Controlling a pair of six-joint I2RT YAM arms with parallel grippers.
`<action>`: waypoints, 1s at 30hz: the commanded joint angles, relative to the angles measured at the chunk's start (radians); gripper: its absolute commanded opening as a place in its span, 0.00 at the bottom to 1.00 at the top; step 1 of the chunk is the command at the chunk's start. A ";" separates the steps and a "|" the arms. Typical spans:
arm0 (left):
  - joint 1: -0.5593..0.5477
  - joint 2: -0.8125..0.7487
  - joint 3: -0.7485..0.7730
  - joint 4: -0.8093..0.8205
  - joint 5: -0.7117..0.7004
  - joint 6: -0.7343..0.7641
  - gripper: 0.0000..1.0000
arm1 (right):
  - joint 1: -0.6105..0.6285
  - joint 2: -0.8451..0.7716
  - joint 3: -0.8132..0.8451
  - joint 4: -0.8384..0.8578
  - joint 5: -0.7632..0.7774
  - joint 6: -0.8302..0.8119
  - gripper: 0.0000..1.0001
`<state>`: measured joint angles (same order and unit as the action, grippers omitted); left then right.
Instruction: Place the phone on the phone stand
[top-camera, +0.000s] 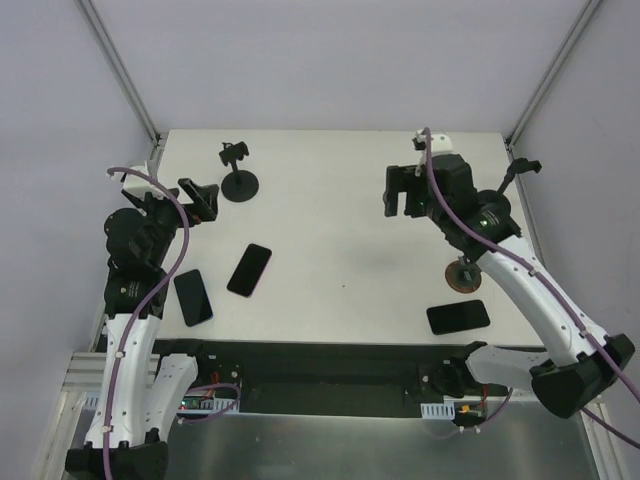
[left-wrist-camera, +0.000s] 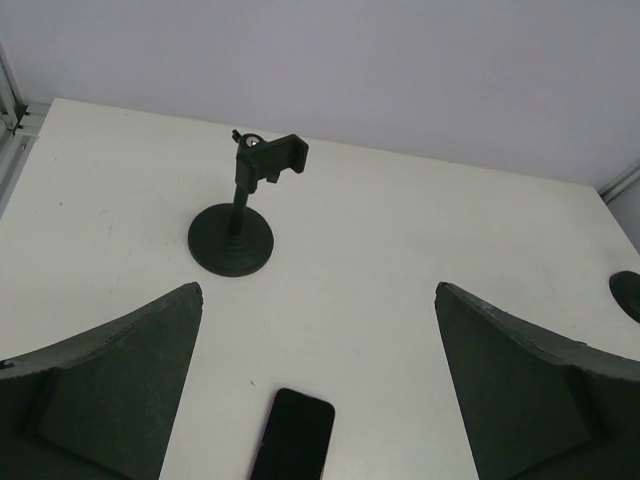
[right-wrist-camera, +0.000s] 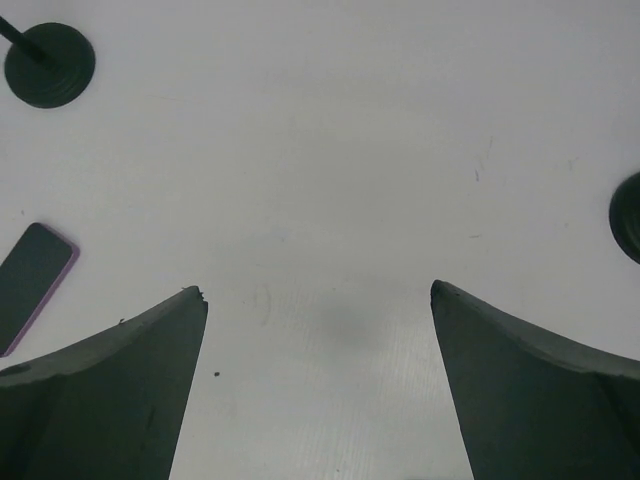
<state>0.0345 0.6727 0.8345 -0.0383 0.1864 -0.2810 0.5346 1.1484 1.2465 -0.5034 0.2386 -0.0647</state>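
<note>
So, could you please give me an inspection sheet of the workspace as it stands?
Surface: white table, faint scuffs.
Job's things: stand upright at far left, holding nothing; pink-edged phone, left phone and right phone lying flat.
Clutter: second round base, partly hidden by the right arm.
Grippers: left gripper and right gripper open, holding nothing.
Cables: left cable, right cable, purple, running along the arms.
Surroundings: pale walls, metal posts.

A robotics lab test cell: white table (top-camera: 340, 215), plain grey walls (top-camera: 330, 60), aluminium frame posts (top-camera: 119, 70).
</note>
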 joint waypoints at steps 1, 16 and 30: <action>0.008 0.059 0.006 0.018 0.007 -0.017 0.99 | 0.103 0.166 0.132 0.020 0.042 -0.010 0.96; 0.030 0.332 0.069 -0.113 -0.082 -0.043 0.99 | 0.192 0.680 0.495 -0.215 0.047 -0.092 0.96; 0.027 0.681 0.347 -0.247 -0.101 -0.032 0.75 | 0.168 0.489 0.208 0.034 0.119 -0.212 0.96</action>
<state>0.0605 1.2881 1.0687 -0.2848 0.0246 -0.3080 0.7212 1.7767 1.5333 -0.5896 0.3740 -0.2272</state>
